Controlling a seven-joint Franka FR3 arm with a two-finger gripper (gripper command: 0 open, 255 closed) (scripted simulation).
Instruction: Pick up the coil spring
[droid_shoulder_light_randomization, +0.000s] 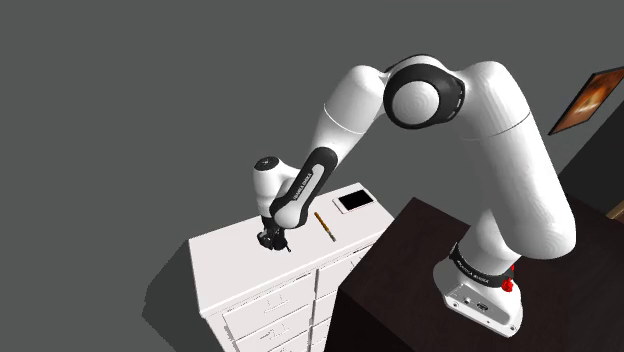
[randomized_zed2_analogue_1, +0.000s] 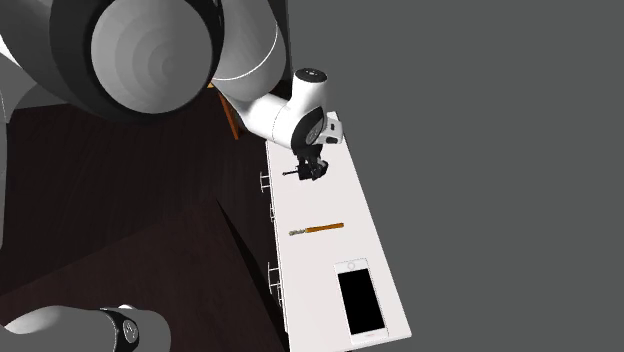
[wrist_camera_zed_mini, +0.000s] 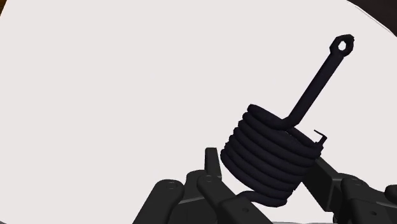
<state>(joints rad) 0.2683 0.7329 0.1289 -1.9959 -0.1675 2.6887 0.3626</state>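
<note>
Evidently the gripper (wrist_camera_zed_mini: 266, 167) pinches the black coil spring (wrist_camera_zed_mini: 275, 145) — actual contact hidden behind its coils.

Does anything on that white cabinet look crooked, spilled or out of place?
Nothing is spilled or broken. The black coil spring sits tilted in the shut gripper, its long arm sticking out at a slant. The phone and the thin orange tool lie flat on the white cabinet.

Black coil spring (wrist_camera_zed_mini: 270, 156), tightly wound, long eyelet-tipped arm sticking out, tilted, clasped in the claw (wrist_camera_zed_mini: 270, 179)
</note>
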